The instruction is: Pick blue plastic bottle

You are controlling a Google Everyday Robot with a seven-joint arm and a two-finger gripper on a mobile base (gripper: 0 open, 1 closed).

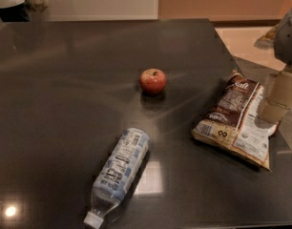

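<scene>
The blue plastic bottle (119,171) lies on its side on the dark table (65,89), near the front edge. It has a pale blue-and-white checkered label with black print, and its white cap points toward the front left. My gripper (278,97) is at the far right edge of the view, over the right end of the brown snack bag, well to the right of the bottle and apart from it.
A red apple (152,81) stands near the table's middle, behind the bottle. A brown snack bag (239,120) lies flat at the right. The table's right edge runs diagonally past the bag.
</scene>
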